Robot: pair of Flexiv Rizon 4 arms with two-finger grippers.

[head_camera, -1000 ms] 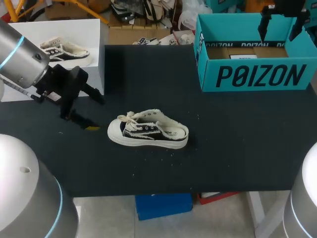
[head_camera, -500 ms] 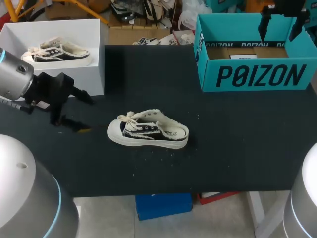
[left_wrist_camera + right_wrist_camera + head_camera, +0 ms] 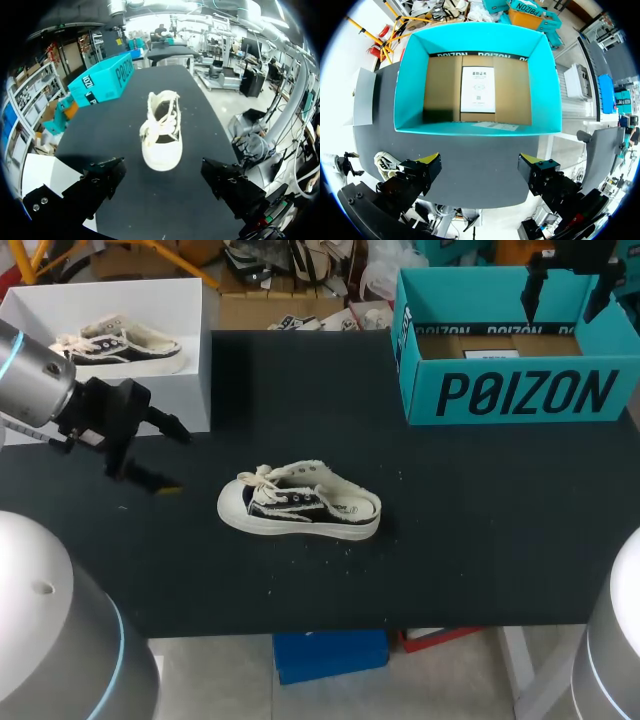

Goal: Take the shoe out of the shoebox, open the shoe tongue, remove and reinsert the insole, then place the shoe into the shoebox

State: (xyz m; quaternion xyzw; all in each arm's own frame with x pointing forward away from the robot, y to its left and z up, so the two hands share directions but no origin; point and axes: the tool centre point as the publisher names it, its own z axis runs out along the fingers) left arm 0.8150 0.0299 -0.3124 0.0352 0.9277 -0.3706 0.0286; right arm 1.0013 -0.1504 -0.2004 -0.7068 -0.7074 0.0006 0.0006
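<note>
My left pincer (image 3: 172,458) is hovering low over the black counter (image 3: 480,510), spread wide and holding nothing. It's hanging right by the near corner of a white box (image 3: 185,390) that's got a spare sneaker (image 3: 120,343) sitting in it. The shoe (image 3: 299,502) is lying sole-down near the middle of the counter, toe pointing toward my left pincer, laces flopping loose, well apart from the teal shoebox (image 3: 520,395). My right pincer (image 3: 566,308) is hanging over that shoebox, also gaping wide with nothing in it. The shoebox is sitting lidless with just a paper card (image 3: 477,90) lying inside.
</note>
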